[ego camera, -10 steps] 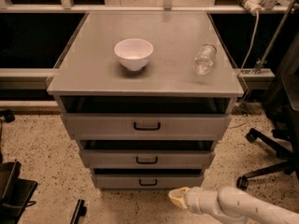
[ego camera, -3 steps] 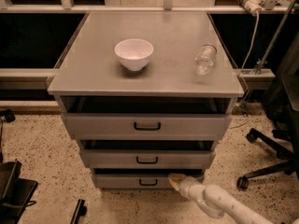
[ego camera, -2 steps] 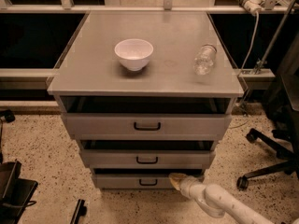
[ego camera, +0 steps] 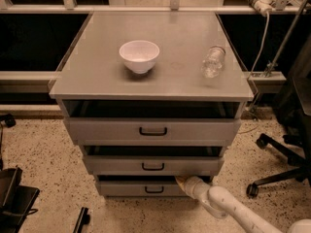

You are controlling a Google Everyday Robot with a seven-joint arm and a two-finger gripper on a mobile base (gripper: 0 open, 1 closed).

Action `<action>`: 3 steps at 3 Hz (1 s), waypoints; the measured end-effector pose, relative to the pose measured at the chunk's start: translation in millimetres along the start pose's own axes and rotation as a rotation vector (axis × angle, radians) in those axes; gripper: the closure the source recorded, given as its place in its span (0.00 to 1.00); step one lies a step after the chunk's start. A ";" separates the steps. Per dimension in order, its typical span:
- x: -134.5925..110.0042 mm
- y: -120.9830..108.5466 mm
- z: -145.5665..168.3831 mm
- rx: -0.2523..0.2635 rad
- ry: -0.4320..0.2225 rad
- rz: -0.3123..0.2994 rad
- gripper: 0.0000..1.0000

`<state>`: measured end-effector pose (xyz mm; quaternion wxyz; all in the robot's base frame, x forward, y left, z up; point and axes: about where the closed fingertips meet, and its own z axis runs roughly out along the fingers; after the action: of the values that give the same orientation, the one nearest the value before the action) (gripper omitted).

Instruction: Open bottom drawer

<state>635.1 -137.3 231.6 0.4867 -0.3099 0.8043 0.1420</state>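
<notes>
The bottom drawer (ego camera: 126,188) is the lowest and narrowest of three grey drawer fronts, with a small black loop handle (ego camera: 154,190). It sits set back under the middle drawer (ego camera: 121,165). My gripper (ego camera: 181,180) is at the end of a white arm coming from the lower right. Its tip is at the top edge of the bottom drawer's front, just right of and above the handle. The tip is partly tucked under the middle drawer.
A white bowl (ego camera: 139,56) and a clear glass (ego camera: 213,60) lying on its side rest on the cabinet top (ego camera: 97,72). The top drawer (ego camera: 97,130) has a bigger handle. An office chair base (ego camera: 277,169) stands at the right. Black objects (ego camera: 14,203) lie on the floor at lower left.
The arm has reached down and forward from the lower right floor area to the bottom drawer's front. Over the last second it has moved slowly. The drawers look unchanged.
</notes>
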 end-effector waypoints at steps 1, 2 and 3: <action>3.2 -12.3 6.0 0.031 0.001 -0.031 1.00; 3.2 -12.3 6.0 0.032 0.001 -0.031 1.00; 16.2 -4.3 8.2 0.041 0.040 -0.023 1.00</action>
<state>638.2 -142.1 213.8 0.4785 -0.3118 0.8129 0.1140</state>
